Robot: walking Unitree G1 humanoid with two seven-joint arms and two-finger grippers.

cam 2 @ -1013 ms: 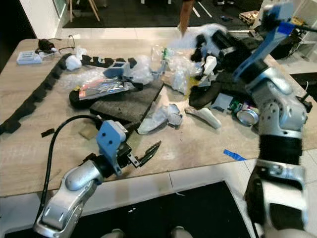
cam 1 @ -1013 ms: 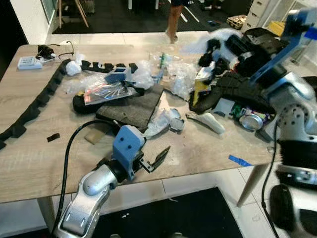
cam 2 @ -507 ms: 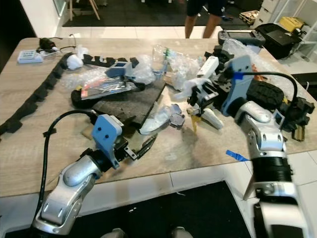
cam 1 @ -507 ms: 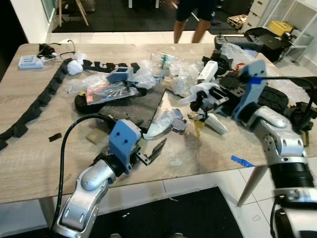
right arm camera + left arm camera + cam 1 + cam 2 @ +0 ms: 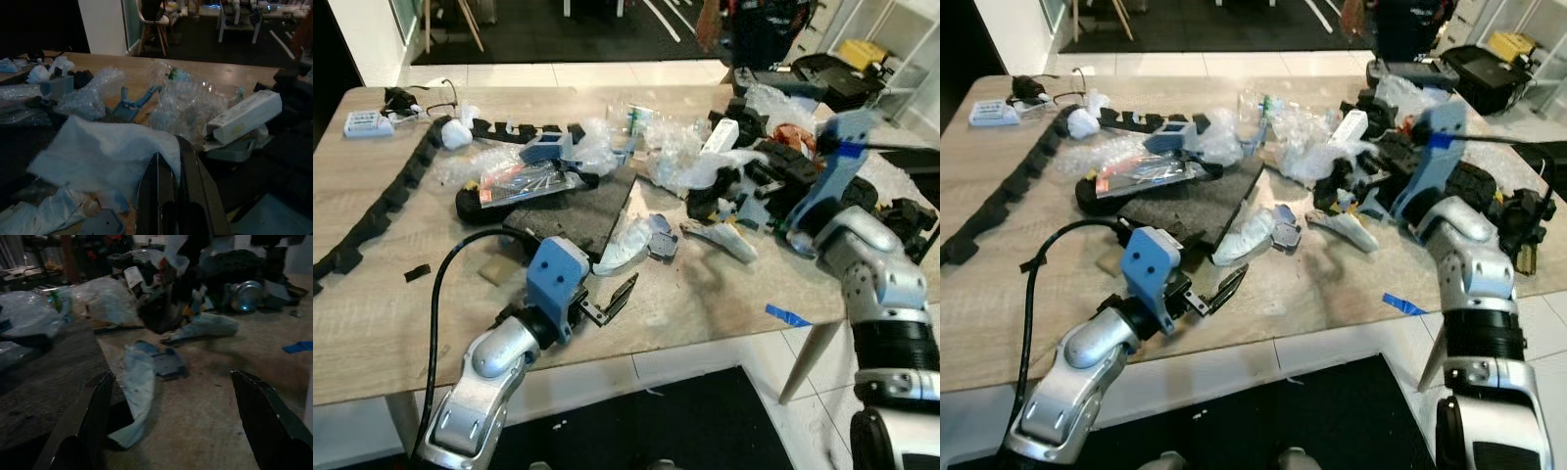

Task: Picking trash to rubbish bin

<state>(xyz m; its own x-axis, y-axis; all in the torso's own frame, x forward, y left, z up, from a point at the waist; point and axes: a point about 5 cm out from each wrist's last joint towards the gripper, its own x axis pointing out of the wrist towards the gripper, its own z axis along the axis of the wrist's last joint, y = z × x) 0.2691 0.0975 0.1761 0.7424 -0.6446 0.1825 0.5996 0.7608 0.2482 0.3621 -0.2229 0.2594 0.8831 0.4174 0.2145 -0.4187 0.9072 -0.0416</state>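
From the head views the right gripper (image 5: pixel 754 166) pinches a white sheet of trash (image 5: pixel 700 172) above the table (image 5: pixel 372 323), its fingertips half buried; its wrist view shows fingers pressed on it; the left gripper (image 5: pixel 171 431) gapes near the table's front edge

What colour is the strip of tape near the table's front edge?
Blue; the tape lies flat on the table, clearest in the left eye view.

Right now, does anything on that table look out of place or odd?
The wooden table is strewn with mixed clutter: bubble wrap, a dark foam slab, a crushed can, a white box. The right gripper is shut on a white sheet; the left gripper is open.
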